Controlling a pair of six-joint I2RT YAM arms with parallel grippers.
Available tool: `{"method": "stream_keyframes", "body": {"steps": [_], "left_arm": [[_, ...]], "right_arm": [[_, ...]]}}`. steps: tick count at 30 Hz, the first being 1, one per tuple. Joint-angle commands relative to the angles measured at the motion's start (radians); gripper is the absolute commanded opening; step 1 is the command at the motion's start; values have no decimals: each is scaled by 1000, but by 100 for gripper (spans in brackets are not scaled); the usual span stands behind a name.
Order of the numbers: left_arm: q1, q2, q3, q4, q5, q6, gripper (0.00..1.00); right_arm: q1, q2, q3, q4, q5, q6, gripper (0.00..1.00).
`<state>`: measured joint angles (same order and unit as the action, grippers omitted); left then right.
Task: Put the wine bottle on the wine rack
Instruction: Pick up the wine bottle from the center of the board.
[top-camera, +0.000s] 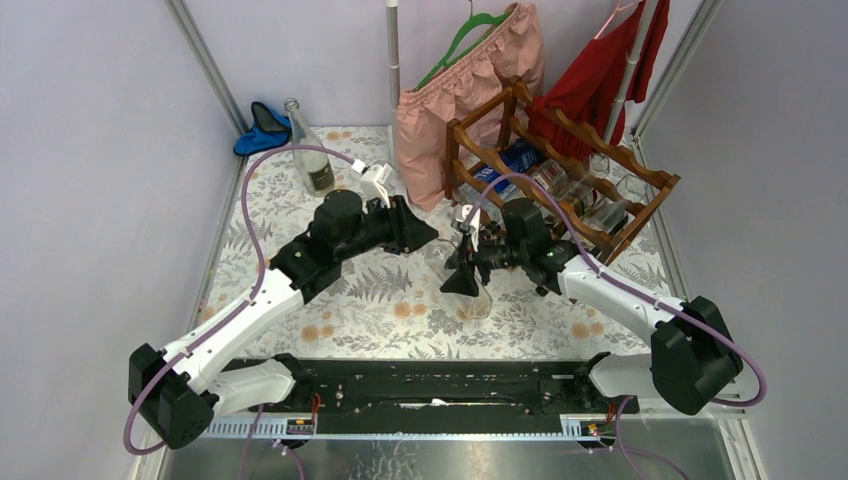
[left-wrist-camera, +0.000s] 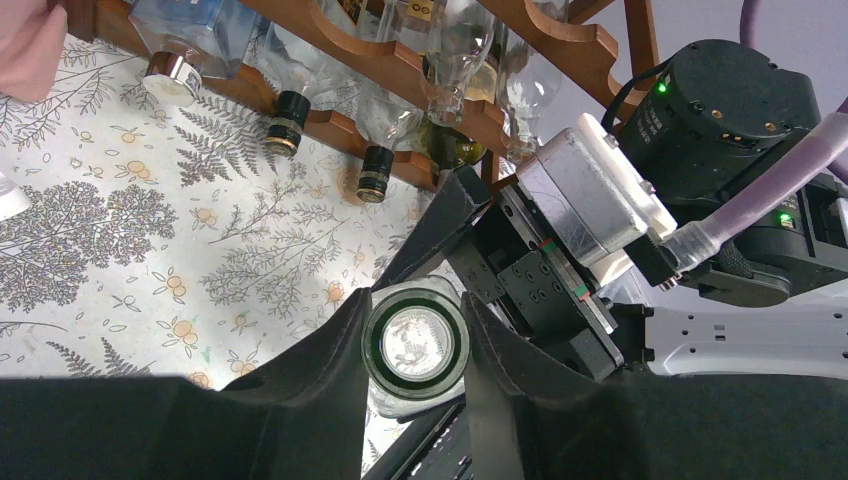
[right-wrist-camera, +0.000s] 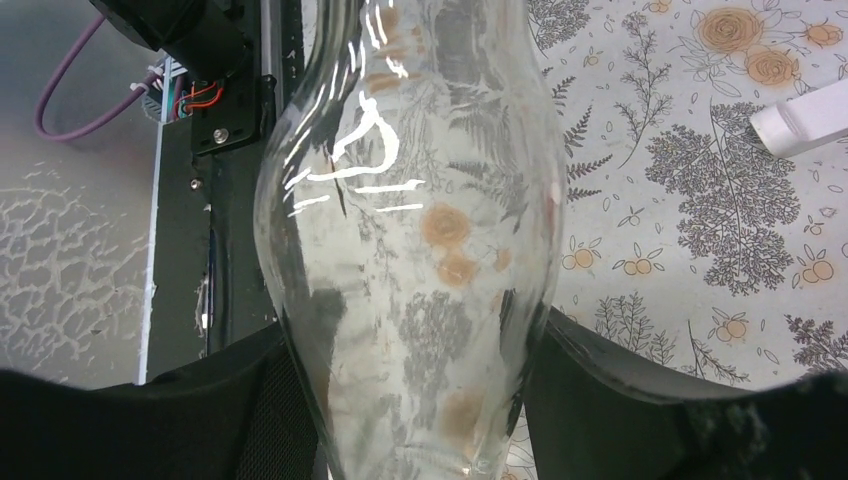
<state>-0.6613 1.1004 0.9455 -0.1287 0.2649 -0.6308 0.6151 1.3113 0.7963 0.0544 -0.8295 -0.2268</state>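
Over the desk (top-camera: 380, 300), my left end effector (left-wrist-camera: 415, 320) clamps the wine bottle (right-wrist-camera: 420, 250); right end effector (right-wrist-camera: 420, 395), hold unclear, should seat before release.

Clear glass on the wine bottle (right-wrist-camera: 420, 250), slick and glossy, white glints streaking across it. The right gripper (right-wrist-camera: 415, 400) has fingers (right-wrist-camera: 640, 430) of matt black plastic, faintly grainy. There's the wine rack (left-wrist-camera: 395, 68), reddish-brown wood with a soft polished sheen. Underneath, the table cover (top-camera: 380, 300) looks smooth, printed and dull. At the back, pink cloth (top-camera: 430, 120), gathered and soft, and red cloth (top-camera: 600, 80) beside it.
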Motion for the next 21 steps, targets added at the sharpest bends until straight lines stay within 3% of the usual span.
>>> {"method": "stream_keyframes", "body": {"steps": [1,3,7,14,21], "left_arm": [[-7,-49,4,131,10,-55,33],[-7,-65,-7,131,24,-59,59],[-6,-116,-30,106,65,-25,96],[9,-308,-82,-111,6,6,99],[86,-407,-102,-276,155,-134,97]], "right_arm": [[9,-16,50,-23,-61,-8,0],[9,-32,53,-41,-101,-42,0],[9,-60,87,-156,-125,-170,0],[14,-67,181,-428,-131,-488,0],[106,-34,254,-595,19,-802,0]]}}
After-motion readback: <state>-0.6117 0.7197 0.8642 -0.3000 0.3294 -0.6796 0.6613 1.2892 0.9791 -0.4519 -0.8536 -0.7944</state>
